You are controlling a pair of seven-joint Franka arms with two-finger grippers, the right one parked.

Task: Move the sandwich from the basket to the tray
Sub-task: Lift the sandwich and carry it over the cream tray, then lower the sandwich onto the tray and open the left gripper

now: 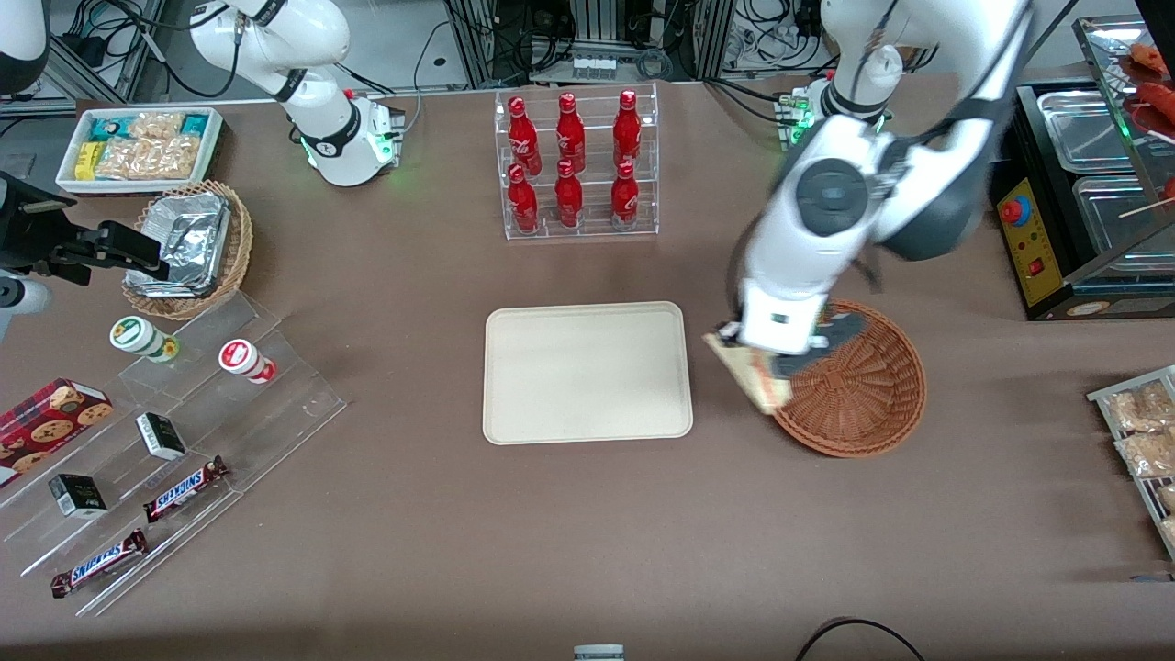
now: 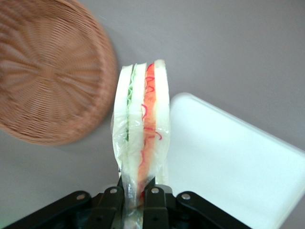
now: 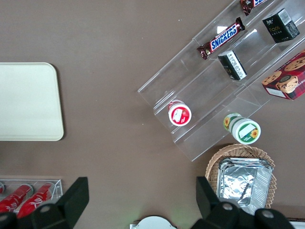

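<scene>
My left gripper (image 1: 766, 360) is shut on the sandwich (image 1: 751, 375), a wrapped wedge of white bread with red and green filling, and holds it in the air over the rim of the basket (image 1: 863, 386) on the side toward the tray (image 1: 587, 372). In the left wrist view the sandwich (image 2: 142, 129) stands pinched between the black fingers (image 2: 155, 200), with the empty reddish-brown wicker basket (image 2: 47, 71) beside it and a corner of the cream tray (image 2: 228, 162) close by. The tray is bare.
A rack of red bottles (image 1: 574, 165) stands farther from the front camera than the tray. Acrylic steps with candy bars and cups (image 1: 165, 441), a foil-lined basket (image 1: 188, 248) and a snack bin (image 1: 138, 147) lie toward the parked arm's end. A black warmer (image 1: 1092, 202) stands beside the working arm.
</scene>
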